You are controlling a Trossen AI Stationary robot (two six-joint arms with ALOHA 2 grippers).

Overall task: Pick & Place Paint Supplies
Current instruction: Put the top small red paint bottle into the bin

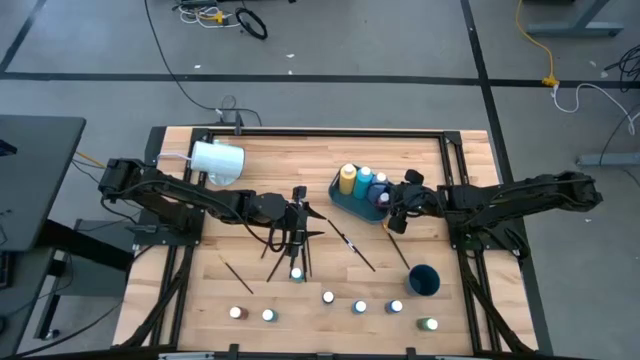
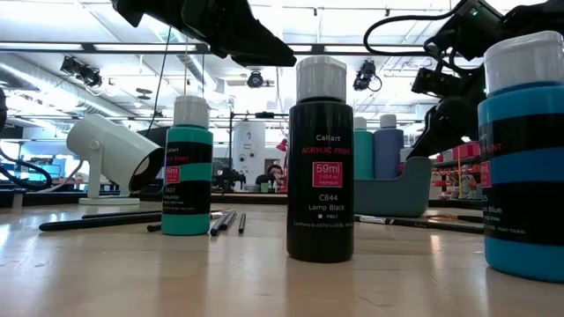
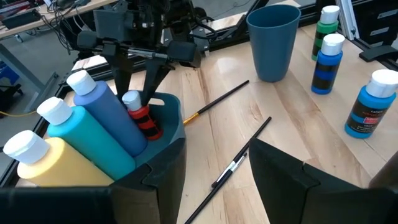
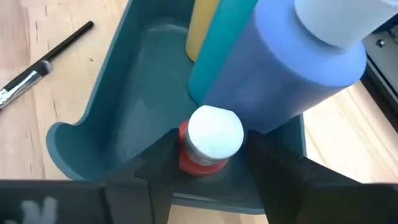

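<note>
A blue-grey tray (image 1: 343, 203) just right of the table's centre holds tall yellow (image 1: 347, 178), teal (image 1: 363, 180) and blue (image 1: 378, 186) bottles leaning together, plus a small red bottle (image 4: 191, 158) with a white cap (image 4: 214, 132). My right gripper (image 4: 213, 142) hangs over the tray, open, one finger on each side of that cap, with a narrow gap showing on both sides. My left gripper (image 1: 297, 222) hovers open over mid-table, above a bundle of dark brushes (image 1: 290, 245). Several small bottles (image 1: 328, 297) stand along the near edge.
A dark blue cup (image 1: 424, 280) stands right of centre, and a white lamp stands at the far left. Single brushes (image 1: 352, 247) lie loose on the wood. A black bottle (image 2: 322, 158) and a green one (image 2: 188, 167) stand near the front edge.
</note>
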